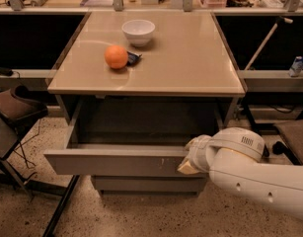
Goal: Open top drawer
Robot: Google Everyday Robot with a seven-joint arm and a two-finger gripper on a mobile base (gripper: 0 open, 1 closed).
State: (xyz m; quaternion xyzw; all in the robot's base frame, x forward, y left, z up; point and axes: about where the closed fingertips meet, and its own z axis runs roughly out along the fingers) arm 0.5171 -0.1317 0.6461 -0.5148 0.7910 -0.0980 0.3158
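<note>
Three items on table (190,58): orange (116,57), bowl (138,32), small dark packet; claw (187,166) at right end of open top drawer (106,162), grip unclear.

High frontal view, tilted down on table (190,58), near, end effector (187,166) at lower right

I can read no text, label or number anywhere from here. My white gripper (188,163) sits lower right of centre, at the wide grey top drawer (116,162) front's right end.
</note>
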